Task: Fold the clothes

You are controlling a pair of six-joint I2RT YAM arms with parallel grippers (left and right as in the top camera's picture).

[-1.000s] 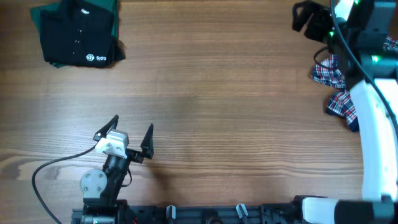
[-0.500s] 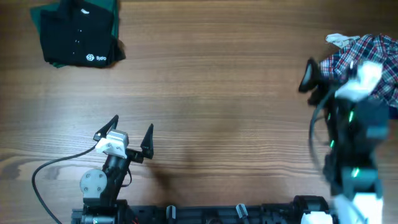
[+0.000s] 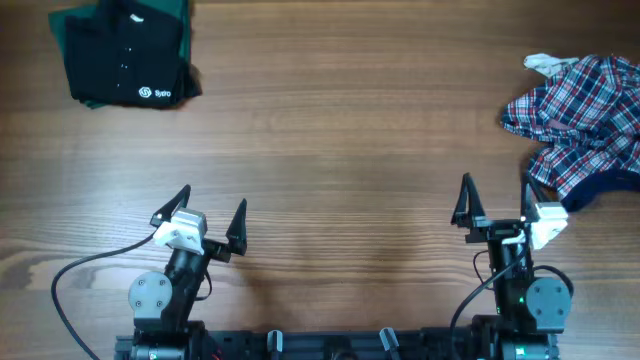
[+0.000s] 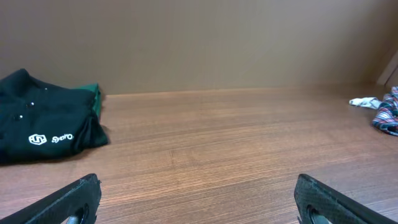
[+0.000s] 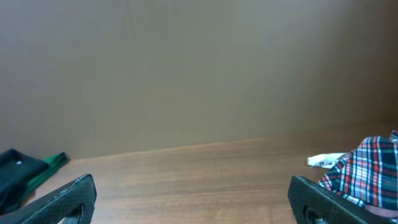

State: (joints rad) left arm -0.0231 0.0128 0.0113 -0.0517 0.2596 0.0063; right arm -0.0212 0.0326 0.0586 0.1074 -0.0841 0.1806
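The clothes, a black polo shirt [image 3: 125, 62] with a white chest logo, lie folded at the table's far left corner. They also show in the left wrist view [image 4: 43, 127], and only as a dark edge in the right wrist view [image 5: 11, 171]. My left gripper [image 3: 212, 200] rests near the front edge, well short of the shirt. It is open with nothing between its fingers [image 4: 198, 186]. Near the front right, my right gripper [image 3: 496, 185] is also open and empty [image 5: 191, 183].
A green garment [image 3: 181, 18] peeks out from under the black shirt [image 4: 93, 93]. A crumpled red-white-blue plaid shirt [image 3: 580, 110] lies at the far right edge, just beyond my right gripper [image 5: 367, 168]. Bare wooden table [image 3: 350, 130] spans the middle.
My right arm has drawn back from over the plaid shirt at the far right to the near edge, leaving that shirt uncovered on the table. The left arm has stayed still.
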